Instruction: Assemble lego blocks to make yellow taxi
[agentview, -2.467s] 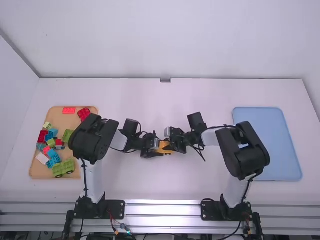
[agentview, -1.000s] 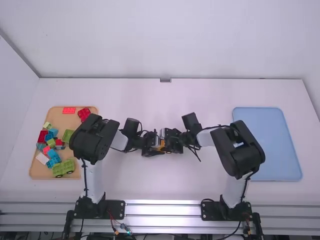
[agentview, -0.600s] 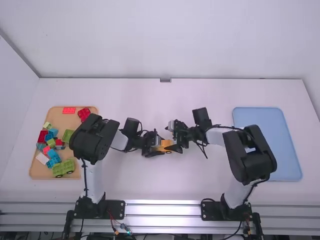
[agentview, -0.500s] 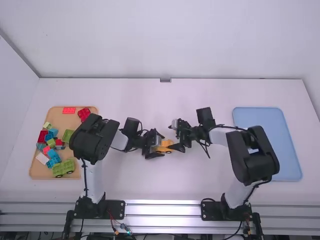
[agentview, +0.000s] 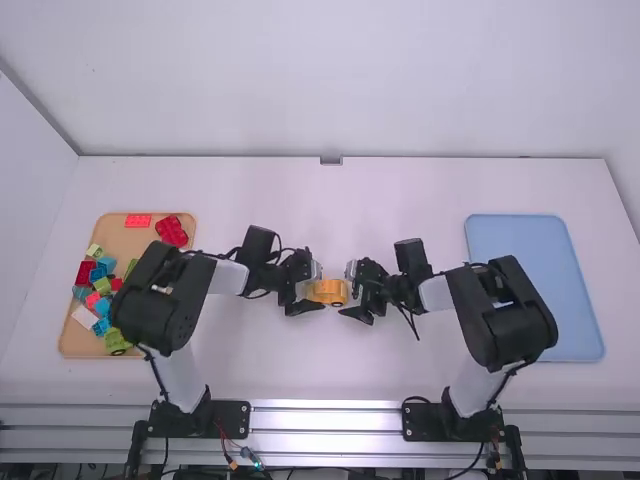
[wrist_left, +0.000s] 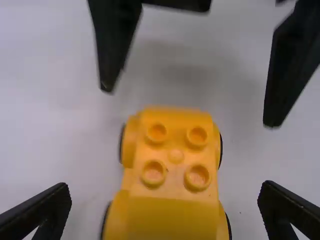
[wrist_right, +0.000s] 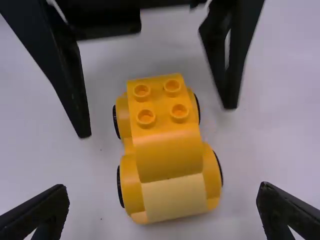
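Taxi (agentview: 328, 291) stands free on white table (agentview: 400, 190)

Both arms have just eased off the build. The right gripper (agentview: 349, 291) was over it a second ago and has since drawn back toward its own side; the left gripper (agentview: 314, 290), then clamped at the other end, has now let go too. Each has its fingers spread wide and holds nothing, with the taxi upright between them in the middle of the table.

That change suggests a pressing step has ended. The yellow top block (wrist_right: 167, 145) sits on the wheeled base (wrist_right: 130, 185), its four studs bare, so the taxi looks complete or nearly so. Whether the joint is firm I cannot tell; a lift by the top block alone could pull a loose fit apart.

At the left, the tan tray (agentview: 70, 335) holds spare blocks: a flat red brick (agentview: 138, 220), a red piece (agentview: 172, 231), a white block (agentview: 85, 316), blue blocks (agentview: 101, 327) and a green wheeled piece (agentview: 117, 341), partly behind the left arm. At the right lies the blue tray (agentview: 545, 300), probably where the finished taxi belongs.
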